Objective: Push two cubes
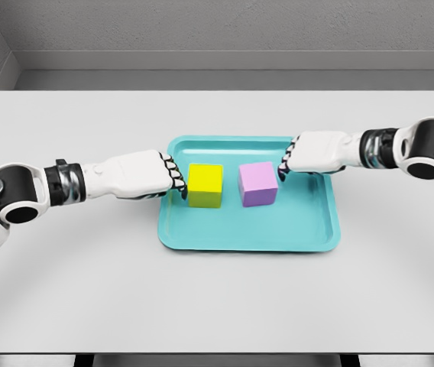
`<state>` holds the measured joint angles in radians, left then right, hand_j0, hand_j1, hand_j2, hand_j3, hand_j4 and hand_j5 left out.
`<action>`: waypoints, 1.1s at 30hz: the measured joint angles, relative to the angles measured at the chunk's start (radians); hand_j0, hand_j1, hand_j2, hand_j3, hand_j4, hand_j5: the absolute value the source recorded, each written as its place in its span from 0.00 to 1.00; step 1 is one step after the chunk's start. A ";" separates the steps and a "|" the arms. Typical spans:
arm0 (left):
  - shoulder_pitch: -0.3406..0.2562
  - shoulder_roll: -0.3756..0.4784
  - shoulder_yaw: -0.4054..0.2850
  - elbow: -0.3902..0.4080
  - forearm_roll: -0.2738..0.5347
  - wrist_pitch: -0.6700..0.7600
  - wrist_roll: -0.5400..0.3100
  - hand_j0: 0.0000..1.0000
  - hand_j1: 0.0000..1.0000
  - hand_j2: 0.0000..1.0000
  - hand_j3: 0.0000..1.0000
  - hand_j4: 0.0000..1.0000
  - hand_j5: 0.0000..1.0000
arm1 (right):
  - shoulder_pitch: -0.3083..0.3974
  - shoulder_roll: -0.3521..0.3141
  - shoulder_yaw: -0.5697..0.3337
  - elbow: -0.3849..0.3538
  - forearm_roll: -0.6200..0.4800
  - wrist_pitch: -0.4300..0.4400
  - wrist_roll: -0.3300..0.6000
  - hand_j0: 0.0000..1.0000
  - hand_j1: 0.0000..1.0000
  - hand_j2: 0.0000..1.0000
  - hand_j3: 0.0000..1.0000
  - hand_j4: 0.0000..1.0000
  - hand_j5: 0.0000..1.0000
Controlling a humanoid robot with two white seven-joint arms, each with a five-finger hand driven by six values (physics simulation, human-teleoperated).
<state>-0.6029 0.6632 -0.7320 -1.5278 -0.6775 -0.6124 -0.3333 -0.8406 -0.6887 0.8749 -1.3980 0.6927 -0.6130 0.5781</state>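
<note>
On grey table [87, 283] by grey wall, teal tray [309, 233] holds yellow cube [205, 185], purple cube [257, 183]. We've got left hand [137, 174], right hand [316, 153] clenched, knuckles against cubes' outer sides, grasping nothing.

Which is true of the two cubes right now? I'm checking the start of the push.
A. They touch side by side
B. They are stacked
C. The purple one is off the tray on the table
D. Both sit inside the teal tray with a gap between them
D: the yellow cube and purple cube both rest in the teal tray, bare tray floor showing between them.
</note>
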 measured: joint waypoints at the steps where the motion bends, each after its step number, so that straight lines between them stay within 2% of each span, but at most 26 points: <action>1: -0.003 -0.001 0.000 0.000 -0.001 0.000 0.000 0.58 0.58 0.58 0.58 0.58 0.58 | -0.002 0.002 0.003 -0.001 0.000 0.000 0.000 0.65 0.65 0.65 0.65 0.65 0.65; 15: -0.021 -0.083 -0.003 -0.006 -0.006 0.000 -0.052 0.58 0.58 0.58 0.58 0.58 0.58 | 0.002 -0.002 0.014 -0.020 -0.003 0.000 -0.001 0.65 0.65 0.65 0.65 0.65 0.65; 26: -0.028 -0.101 -0.002 -0.001 -0.007 0.000 -0.070 0.61 0.61 0.61 0.61 0.61 0.61 | 0.003 -0.005 0.016 -0.025 -0.001 0.000 -0.001 0.65 0.65 0.65 0.65 0.65 0.65; 28: -0.028 -0.102 -0.001 0.001 -0.007 0.000 -0.070 0.63 0.63 0.63 0.63 0.63 0.63 | 0.003 -0.008 0.016 -0.023 -0.001 0.000 -0.001 0.65 0.65 0.65 0.65 0.65 0.65; 31: -0.026 -0.098 0.004 0.003 -0.004 -0.001 -0.070 0.78 0.78 0.78 0.78 0.78 0.78 | 0.003 -0.011 0.016 -0.019 -0.001 0.000 -0.001 0.65 0.65 0.65 0.65 0.65 0.65; 33: -0.025 -0.092 0.010 0.004 0.000 -0.001 -0.068 0.83 0.83 0.83 0.83 0.83 0.83 | 0.003 -0.013 0.015 -0.018 -0.001 0.000 -0.001 0.65 0.65 0.65 0.65 0.65 0.65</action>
<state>-0.6274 0.5707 -0.7222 -1.5242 -0.6775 -0.6130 -0.4013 -0.8376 -0.7014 0.8903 -1.4156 0.6919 -0.6130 0.5770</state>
